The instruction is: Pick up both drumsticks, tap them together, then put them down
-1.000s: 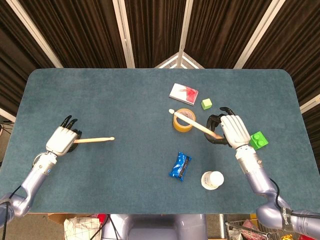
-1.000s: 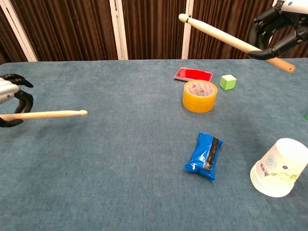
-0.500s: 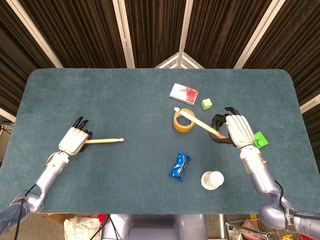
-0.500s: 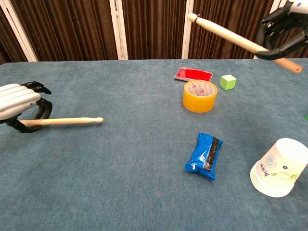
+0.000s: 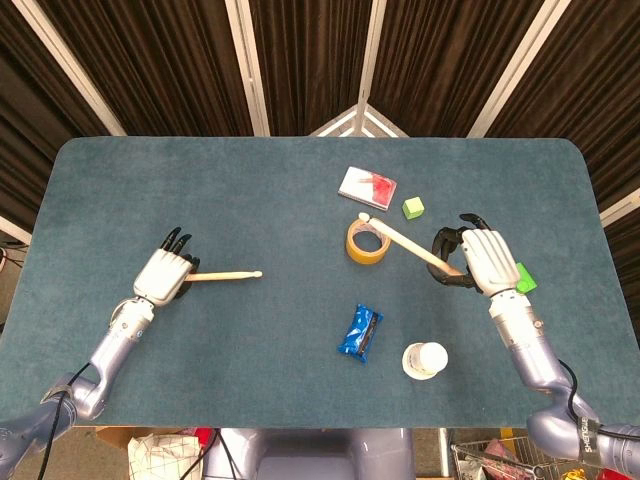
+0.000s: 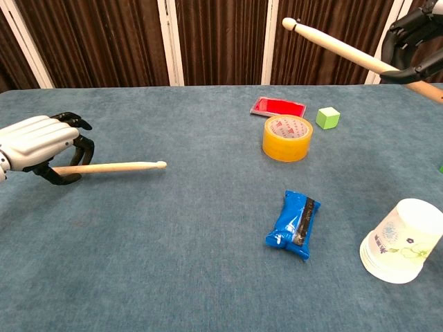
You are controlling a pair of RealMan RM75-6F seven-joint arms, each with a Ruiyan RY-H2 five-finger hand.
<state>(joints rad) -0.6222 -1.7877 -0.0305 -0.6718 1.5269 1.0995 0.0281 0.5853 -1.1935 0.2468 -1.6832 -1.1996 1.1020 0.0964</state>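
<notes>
Above blue-carpeted table (image 5: 250, 190), dark curtains (image 5: 300, 50) behind, left robot hand (image 5: 165, 276) and right robot hand (image 5: 485, 260) each gripping a drumstick (image 5: 225, 275).

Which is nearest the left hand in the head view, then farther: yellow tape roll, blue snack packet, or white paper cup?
From the left hand:
1. Blue snack packet, right and slightly toward the robot.
2. Yellow tape roll, farther right, mid-table.
3. White paper cup, farthest, near the front edge.

Head view steeply down from high above, chest view low, level, facing forward, both sharing the table (image 5: 250, 190).
</notes>
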